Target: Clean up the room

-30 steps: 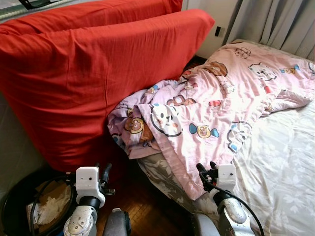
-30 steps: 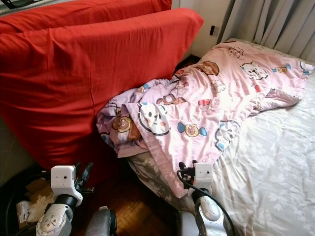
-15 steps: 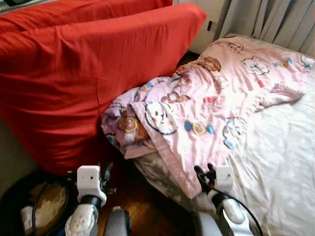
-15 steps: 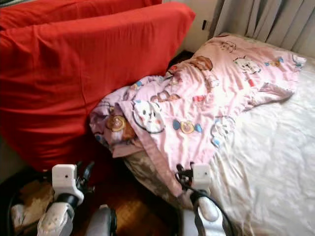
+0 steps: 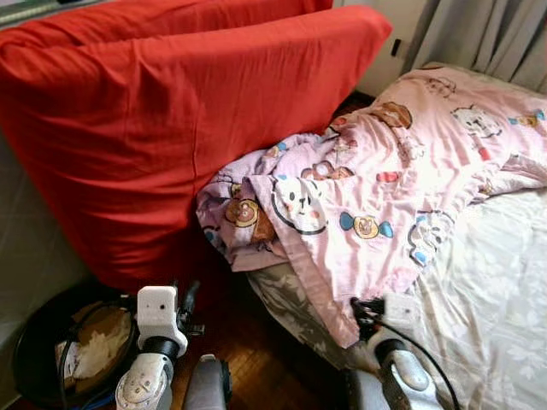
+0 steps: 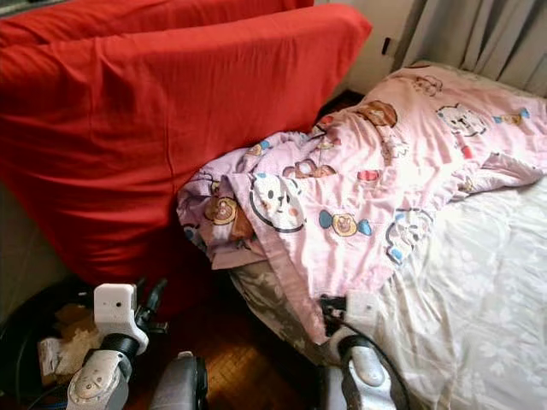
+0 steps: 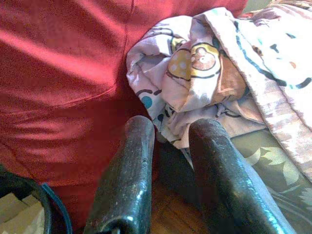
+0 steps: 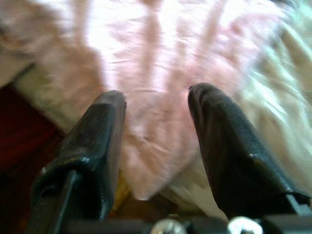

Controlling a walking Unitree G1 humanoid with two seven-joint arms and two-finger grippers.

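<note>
**Right gripper closes in on crumpled quilt**

Lowered since a second ago, the right gripper (image 8: 156, 105) now sits at the drooping corner of the pink cartoon-print quilt (image 5: 376, 196), its black fingers (image 8: 100, 141) released, straddling blurred soft folds. Rumpled and thin, the quilt lies across the pale floral bed (image 5: 496, 290), one bunched end spilling against a big red cushion (image 5: 171, 128). By the wood floor (image 5: 256, 359), the left gripper (image 7: 170, 134) hangs with fingers apart. A black bin (image 5: 34, 342) holding crumpled paper stands beside it, cut off at the frame's edge.
</note>
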